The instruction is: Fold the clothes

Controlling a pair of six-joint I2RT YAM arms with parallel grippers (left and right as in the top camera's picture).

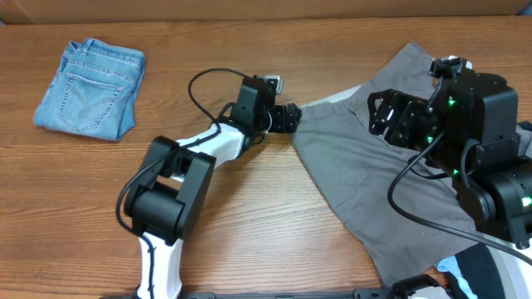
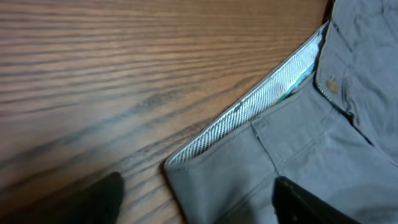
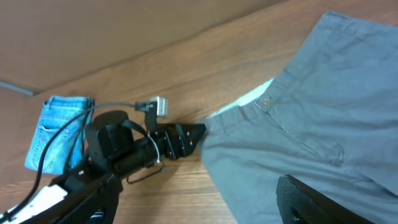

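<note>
The grey shorts (image 1: 366,178) lie spread flat on the right half of the wooden table, with the pale inner waistband (image 2: 261,102) showing along the top left edge. My left gripper (image 1: 291,117) is low at the waistband's left corner (image 2: 186,168). It is open, and its dark fingers (image 2: 305,202) stand either side of that corner. My right gripper (image 1: 381,115) hangs open above the shorts' upper part (image 3: 323,124), holding nothing.
Folded light-blue jeans (image 1: 90,87) lie at the far left. A dark and pale garment (image 1: 474,270) peeks out under the right arm's base at the bottom right. The left arm (image 1: 179,170) and its cable cross the table's middle.
</note>
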